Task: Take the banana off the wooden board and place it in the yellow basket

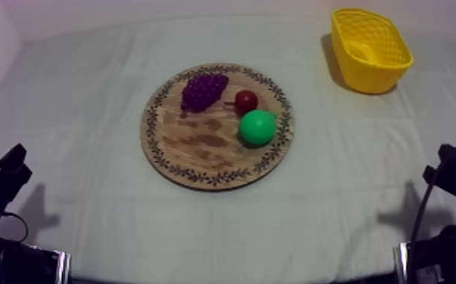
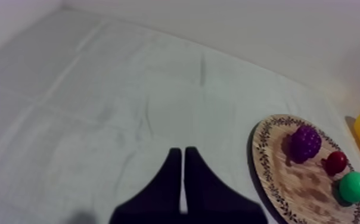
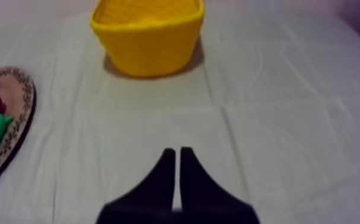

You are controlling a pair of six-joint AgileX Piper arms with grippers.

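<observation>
The left gripper (image 2: pixel 179 150) and right gripper (image 3: pixel 177 150) are resting at the near corners, each pressed into a narrow wedge and holding nothing. The banana (image 1: pixel 363 51) seems to be lying inside the yellow basket (image 1: pixel 374 75) at the far right, not on the wooden board (image 1: pixel 201 143), so a reach there is risking a wrong grab of the pear (image 1: pixel 257 127) or grapes (image 1: pixel 203 91).

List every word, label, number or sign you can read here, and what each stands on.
None can be read.
The wooden board has a leaf pattern on its rim, not letters.
The yellow basket, bunch of grapes, small red fruit, pear and cloth bear no marks that I can see.
</observation>
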